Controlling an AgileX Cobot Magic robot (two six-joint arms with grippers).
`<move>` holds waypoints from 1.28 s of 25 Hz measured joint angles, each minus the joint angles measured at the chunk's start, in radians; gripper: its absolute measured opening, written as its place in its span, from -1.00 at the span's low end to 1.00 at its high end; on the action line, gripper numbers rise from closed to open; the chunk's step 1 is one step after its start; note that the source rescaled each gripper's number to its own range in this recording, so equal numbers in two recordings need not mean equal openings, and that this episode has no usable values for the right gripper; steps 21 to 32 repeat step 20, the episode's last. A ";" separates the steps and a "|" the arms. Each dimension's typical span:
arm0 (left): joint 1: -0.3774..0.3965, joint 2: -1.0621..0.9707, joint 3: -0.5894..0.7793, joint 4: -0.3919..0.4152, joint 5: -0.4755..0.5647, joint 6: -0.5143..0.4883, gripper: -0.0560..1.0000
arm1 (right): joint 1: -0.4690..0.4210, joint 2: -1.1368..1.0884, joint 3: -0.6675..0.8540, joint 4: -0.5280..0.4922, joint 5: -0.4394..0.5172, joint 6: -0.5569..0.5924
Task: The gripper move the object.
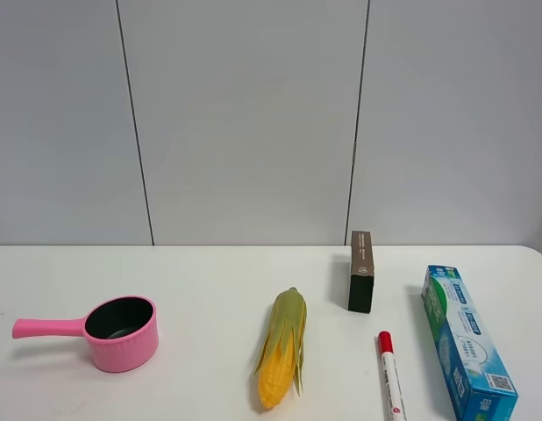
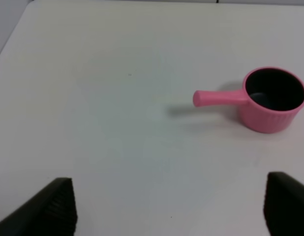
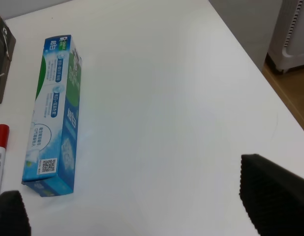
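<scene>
The long blue-and-green toothpaste carton (image 1: 468, 342) lies flat on the table's right side, running front to back. Neither gripper shows in the exterior high view. In the right wrist view the carton (image 3: 56, 113) lies on the table ahead of my right gripper (image 3: 142, 206) and off toward one finger. That gripper's black fingertips (image 3: 272, 194) stand wide apart, open and empty, not touching the carton. My left gripper (image 2: 169, 206) is also open and empty above bare table, far from the carton.
A pink saucepan (image 1: 122, 333) (image 2: 272, 101) sits at the left. A corn cob (image 1: 282, 351) lies mid-table. A dark brown-green box (image 1: 361, 272) and a red-capped marker (image 1: 391, 373) lie just left of the carton. The table edge (image 3: 255, 69) is well away on its right.
</scene>
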 joint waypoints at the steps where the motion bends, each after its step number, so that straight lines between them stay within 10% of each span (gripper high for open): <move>1: 0.000 0.000 0.000 0.000 0.000 0.000 0.82 | 0.000 0.000 0.000 0.000 0.000 0.000; 32: -0.035 0.000 0.000 0.000 0.000 0.000 0.82 | 0.000 0.000 0.000 0.000 0.000 0.000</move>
